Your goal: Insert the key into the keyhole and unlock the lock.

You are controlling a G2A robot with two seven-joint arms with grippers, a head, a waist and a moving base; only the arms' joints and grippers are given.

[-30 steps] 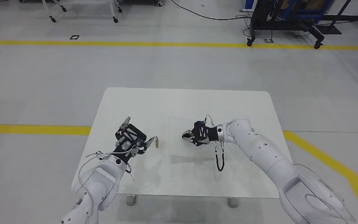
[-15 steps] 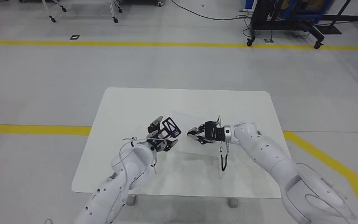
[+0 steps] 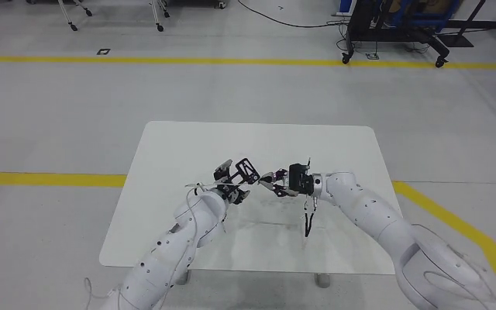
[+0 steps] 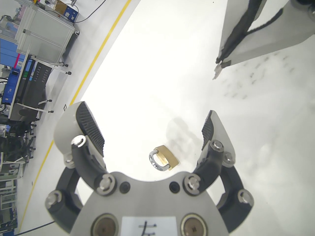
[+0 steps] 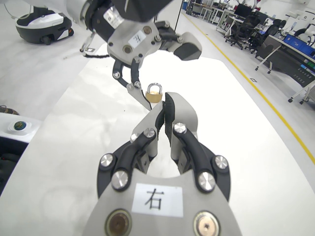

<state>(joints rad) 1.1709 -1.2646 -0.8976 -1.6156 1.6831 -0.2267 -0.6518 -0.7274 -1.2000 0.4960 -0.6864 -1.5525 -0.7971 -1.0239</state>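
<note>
Left gripper spread wide over lock, which lies mid-table. Right gripper just right of it, pinching key, clear of lock.

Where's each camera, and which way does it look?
Top view: above, looking down at the table, left arm and right arm.
Left wrist view: on that wrist, looking past the open left gripper at the padlock.
Right wrist view: on that wrist, looking past the shut right gripper at the left gripper.
Both wrist views share the padlock.
</note>
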